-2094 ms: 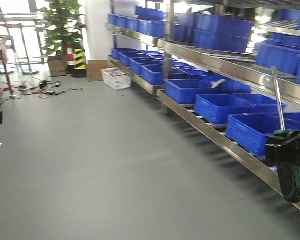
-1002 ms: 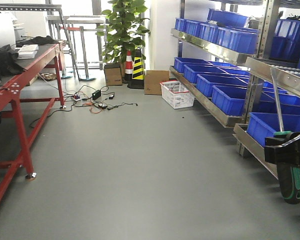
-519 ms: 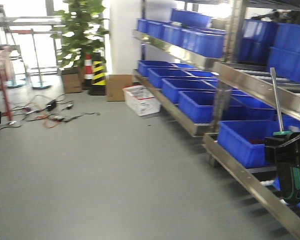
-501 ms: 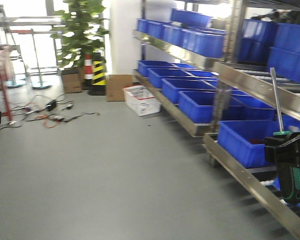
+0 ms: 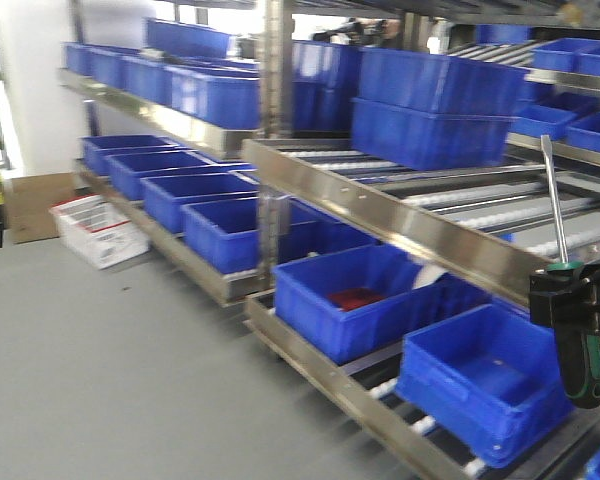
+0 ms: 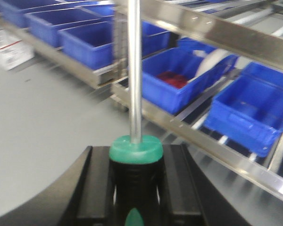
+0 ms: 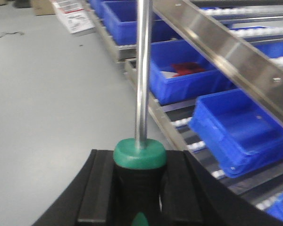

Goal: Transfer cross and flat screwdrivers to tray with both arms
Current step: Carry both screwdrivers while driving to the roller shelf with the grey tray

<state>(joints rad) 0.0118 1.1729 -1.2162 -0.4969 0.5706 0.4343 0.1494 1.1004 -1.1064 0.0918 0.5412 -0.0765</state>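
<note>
Two screwdrivers with black-and-green handles are held upright, one in each gripper. In the left wrist view, my left gripper (image 6: pixel 135 162) is shut on a screwdriver (image 6: pixel 135 148), and its steel shaft runs up out of the frame. The right wrist view shows my right gripper (image 7: pixel 139 165) shut on the other screwdriver (image 7: pixel 139 154) in the same way. In the front view the right gripper (image 5: pixel 577 300) holds its screwdriver (image 5: pixel 583 365) at the right edge, shaft pointing up. Which one is cross and which is flat cannot be told. The tray is out of view.
A steel shelving rack (image 5: pixel 380 215) with roller lanes fills the right and middle and carries several blue bins (image 5: pixel 365 300). One bin holds something red (image 5: pixel 355 298). A white basket (image 5: pixel 100 230) and a cardboard box (image 5: pixel 35 205) stand on the grey floor (image 5: pixel 100 380) at the left.
The view has swung right along the rack. The cables and red table have left the frame, the plant and cone are almost out of it, and the blue bins are much closer. Both grippers still hold their screwdrivers.
</note>
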